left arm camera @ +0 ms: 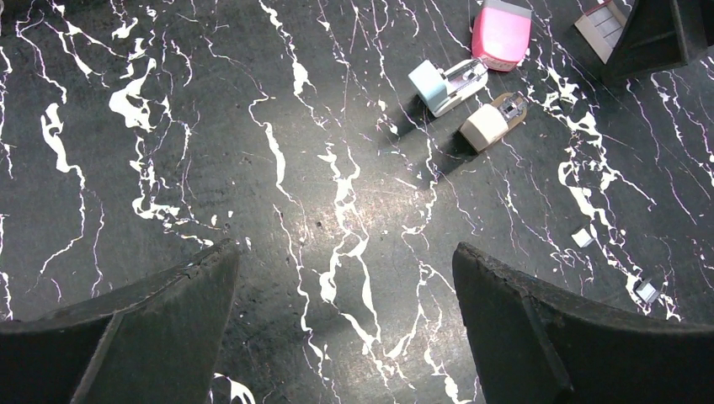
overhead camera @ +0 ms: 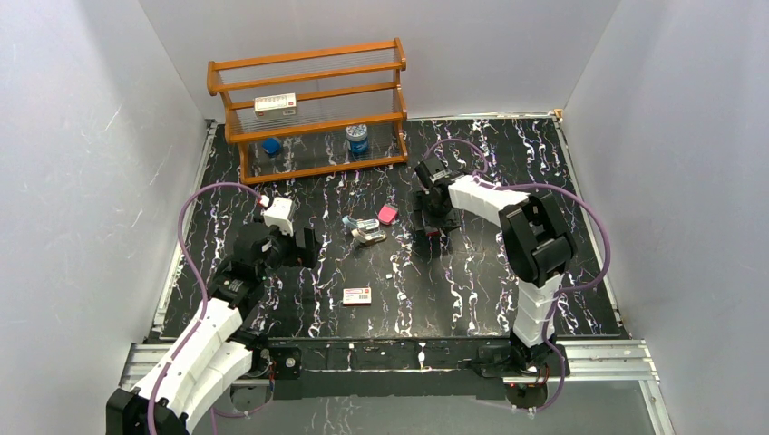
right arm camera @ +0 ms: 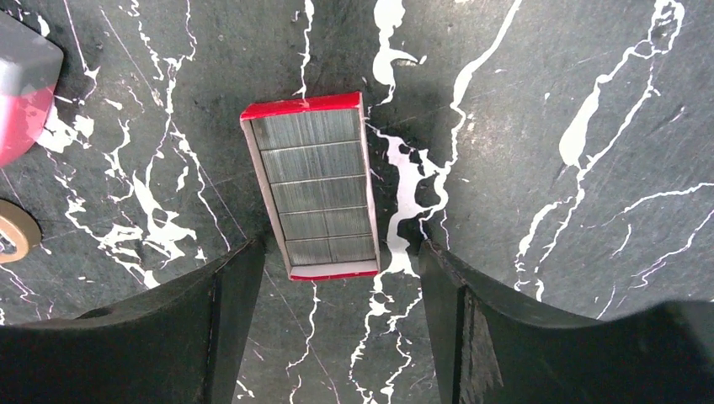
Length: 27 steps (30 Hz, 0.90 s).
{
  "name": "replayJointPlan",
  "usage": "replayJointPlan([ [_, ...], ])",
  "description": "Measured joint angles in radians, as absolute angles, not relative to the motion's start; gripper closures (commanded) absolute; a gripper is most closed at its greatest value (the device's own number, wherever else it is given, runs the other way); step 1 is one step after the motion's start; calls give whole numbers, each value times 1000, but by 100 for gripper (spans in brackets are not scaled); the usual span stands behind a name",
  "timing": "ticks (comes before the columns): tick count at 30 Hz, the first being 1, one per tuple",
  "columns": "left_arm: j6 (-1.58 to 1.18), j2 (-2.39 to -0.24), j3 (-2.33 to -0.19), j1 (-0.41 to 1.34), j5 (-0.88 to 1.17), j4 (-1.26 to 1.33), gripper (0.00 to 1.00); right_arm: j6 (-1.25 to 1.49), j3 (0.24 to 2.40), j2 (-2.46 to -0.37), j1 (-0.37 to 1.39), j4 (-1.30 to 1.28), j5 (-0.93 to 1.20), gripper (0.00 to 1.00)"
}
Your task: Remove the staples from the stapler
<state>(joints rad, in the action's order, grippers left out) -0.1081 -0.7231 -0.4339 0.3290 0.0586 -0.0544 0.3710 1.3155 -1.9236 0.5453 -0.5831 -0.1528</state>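
- Overhead, in the top view, the stapler (overhead camera: 367, 230) lies near the middle of the table (overhead camera: 508, 299), well apart from both arm bases. Just beside it at upper right is a pink block (overhead camera: 387, 215). Below it, toward the bottom edge, is a flat white box (overhead camera: 356, 295).
- To the stapler's left, the left gripper (overhead camera: 306, 246) points toward it. To its right, the right gripper (overhead camera: 433, 222) hangs over a small red-edged tray (overhead camera: 433, 233). My guess is one arm per side, so the stapler can be worked from both ends.
- At upper centre a wooden rack (overhead camera: 308, 100) carries a labelled box (overhead camera: 276, 105), with two blue items (overhead camera: 271, 145) underneath. It is well apart and not in the way.
- Left wrist view: fingers (left arm camera: 168, 311) spread wide, bare table between them, nothing held. The stapler (left arm camera: 446, 84) is at upper right, teal body with its silvery channel showing. A cream-and-brown piece (left arm camera: 492, 122) sits just beside it; cannot tell whether it belongs to the stapler. The pink block above crowds any approach from that side. Small white scraps (left arm camera: 581, 238) at right.
- Right wrist view: fingers (right arm camera: 539, 337) wide apart, gripping nothing. The tray's (right arm camera: 316, 185) near end lies between the tips and seems untouched. It is open and packed with rows of staples, likely the drop spot for what comes out. The pink block shows at the left edge. The stapler's teal body is out of frame.
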Motion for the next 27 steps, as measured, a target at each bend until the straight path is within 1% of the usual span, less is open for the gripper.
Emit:
replayJointPlan([
  [4,-105,-727,-435,329,64,-54,6,383,1321,-1926,545,-585,-154,20],
  [10,-100,-738,-438,329,68,-54,6,345,1445,-2012,543,-632,-162,20],
  [14,-96,-740,-439,329,69,-54,6,302,1516,-2062,535,-630,-139,26],
  [17,-93,-741,-439,329,73,-54,6,278,1522,-2066,528,-615,-108,30],
  [21,-90,-743,-439,329,79,-53,6,219,1464,-2034,524,-540,-68,33],
  [22,-90,-744,-439,329,80,-54,6,197,1445,-2024,526,-519,-60,36],
  [24,-89,-745,-439,329,81,-53,6,146,1425,-2013,532,-496,-52,39],
  [27,-89,-746,-439,329,86,-53,6,80,1421,-2013,548,-481,-49,40],
])
